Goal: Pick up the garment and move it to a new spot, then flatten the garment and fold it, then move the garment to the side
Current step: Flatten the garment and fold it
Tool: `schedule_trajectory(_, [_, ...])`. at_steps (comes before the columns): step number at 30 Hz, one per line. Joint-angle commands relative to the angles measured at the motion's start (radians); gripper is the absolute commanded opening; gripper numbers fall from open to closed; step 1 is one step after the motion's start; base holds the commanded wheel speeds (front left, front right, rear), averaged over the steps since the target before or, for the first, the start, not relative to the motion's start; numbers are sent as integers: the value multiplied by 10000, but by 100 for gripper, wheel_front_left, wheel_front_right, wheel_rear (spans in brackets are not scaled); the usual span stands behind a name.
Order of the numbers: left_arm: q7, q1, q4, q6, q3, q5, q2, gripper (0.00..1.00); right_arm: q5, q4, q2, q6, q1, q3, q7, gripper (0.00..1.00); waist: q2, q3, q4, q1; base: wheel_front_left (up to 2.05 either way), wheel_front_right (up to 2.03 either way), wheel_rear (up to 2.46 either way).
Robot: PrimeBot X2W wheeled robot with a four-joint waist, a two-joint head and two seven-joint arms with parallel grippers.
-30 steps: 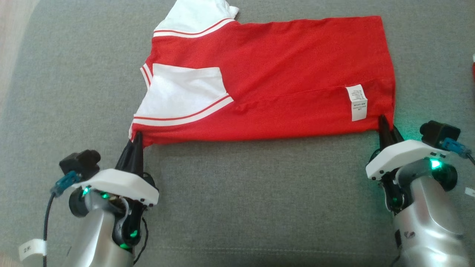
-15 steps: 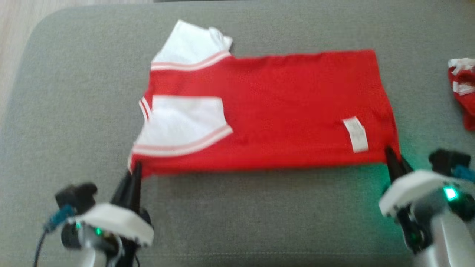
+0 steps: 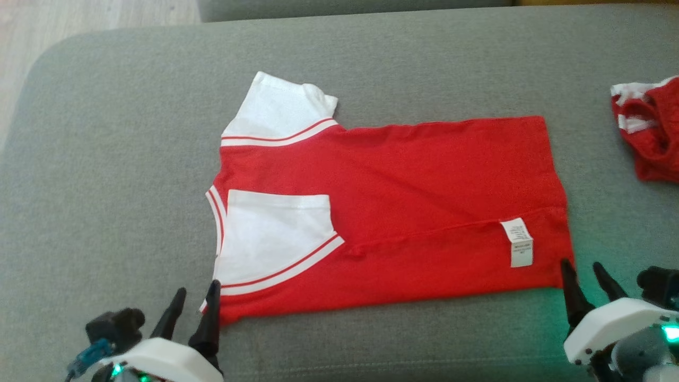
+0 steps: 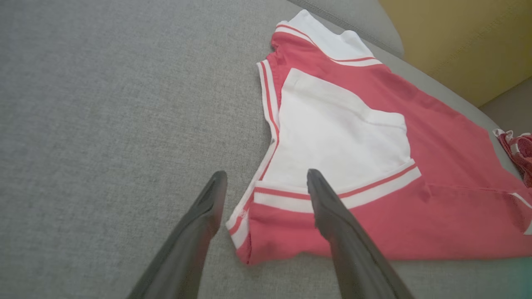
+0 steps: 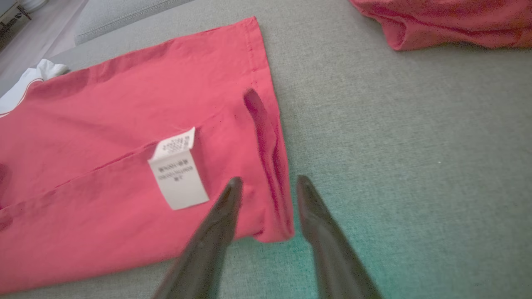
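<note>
The garment [image 3: 414, 201] is a red shirt with white sleeves and a white care label, lying flat and folded lengthwise on the grey cushion [image 3: 106, 159]. My left gripper [image 3: 195, 301] stands open at its near left corner, fingers apart with nothing between them; the left wrist view shows the shirt's corner [image 4: 249, 232] on the cushion below the left gripper [image 4: 266, 182]. At the near right corner my right gripper [image 3: 583, 273] is open too. The right wrist view has the right gripper [image 5: 266, 182] just above the hem corner [image 5: 274, 216], not gripping it.
A second crumpled red and white cloth [image 3: 647, 132] lies at the cushion's right edge, also seen as a red cloth [image 5: 449, 20]. Wooden floor [image 3: 79, 21] shows past the cushion's rounded far left corner. A yellow surface [image 4: 465, 37] stands behind the cushion.
Both grippers have opened and let go of the shirt's near corners. The shirt has been pulled toward me, so it sits lower in the head view.
</note>
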Motion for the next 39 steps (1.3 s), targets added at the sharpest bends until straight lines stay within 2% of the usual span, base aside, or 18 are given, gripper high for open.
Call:
schedule_trajectory(1, [-194,-258,-402,16,387,29,227,100,-81,-445,-97,65,-74,144,-127,100,0,-88,-115,0,0,0,0])
schedule_trajectory(5, [-156,-485,-577,47,498,176,514,100,-72,-578,-93,65,-85,49,-208,100,0,-169,-264,0,0,0,0])
schedule_trajectory(10, [531,-1590,-852,-135,475,518,1295,100,-112,-841,-91,65,-311,74,-328,100,0,-31,-497,0,0,0,0])
schedule_trajectory(16, [1962,-3943,-499,-758,335,767,2461,100,-283,-1173,-91,65,-1182,930,-328,100,0,792,-931,0,0,0,0])
schedule_trajectory(22, [3344,-6676,263,-1403,-104,388,3405,100,-290,-1240,-90,65,-2462,1832,-409,100,0,2044,-1354,0,0,0,0])
schedule_trajectory(30, [4713,-9380,1376,-1544,-717,-344,4106,100,-269,-862,-90,65,-4162,2881,-774,100,0,3405,-1848,0,0,0,0])
schedule_trajectory(39, [5474,-10716,2339,-1555,-1082,-642,4456,100,-132,-251,-90,65,-5289,3566,-1273,100,0,4169,-2332,0,0,0,0])
